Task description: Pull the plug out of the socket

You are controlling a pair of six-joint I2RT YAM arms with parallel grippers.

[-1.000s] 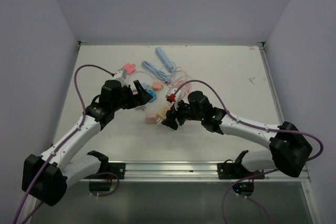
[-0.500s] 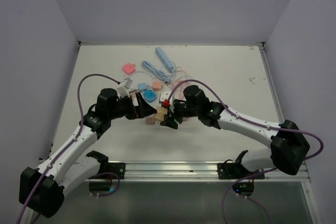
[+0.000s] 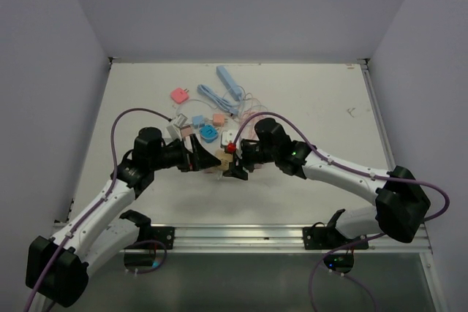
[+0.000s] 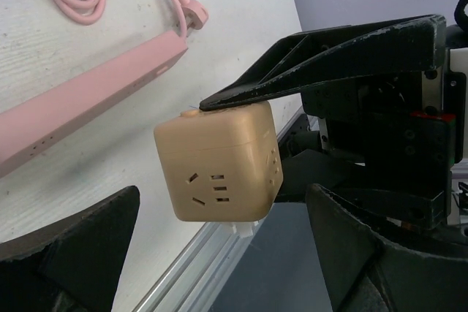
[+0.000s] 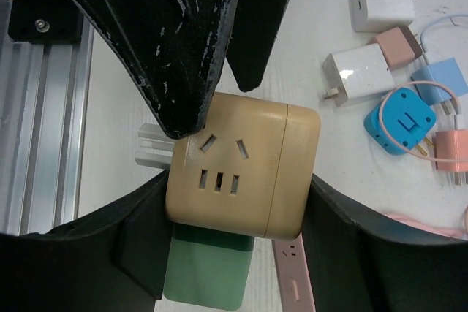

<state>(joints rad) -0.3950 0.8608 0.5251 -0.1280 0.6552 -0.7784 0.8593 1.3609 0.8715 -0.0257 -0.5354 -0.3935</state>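
White table (image 3: pixel 314 107) — socket (image 5: pixel 241 173) clamped in right end effector (image 5: pixel 238 213) — left end effector (image 4: pixel 223 210) agape.

The socket cube (image 5: pixel 241 173) is made of smooth tan plastic, softly shined. The plug (image 5: pixel 208 275) is made of dull green plastic. The left gripper's fingers (image 5: pixel 168 42) are seen as black plastic, scratched white. The rail (image 5: pixel 44 107) is made of ribbed grey metal.

- The tabletop (image 3: pixel 329 100) is looked down on from above and behind, from afar, with the whole workspace taken in.
- The tan socket cube (image 4: pixel 219 162) is seen close up from the left wrist, low and sideways across the tabletop.
- The same cube is shared by the right wrist view, which is set closer and faces steeply down.
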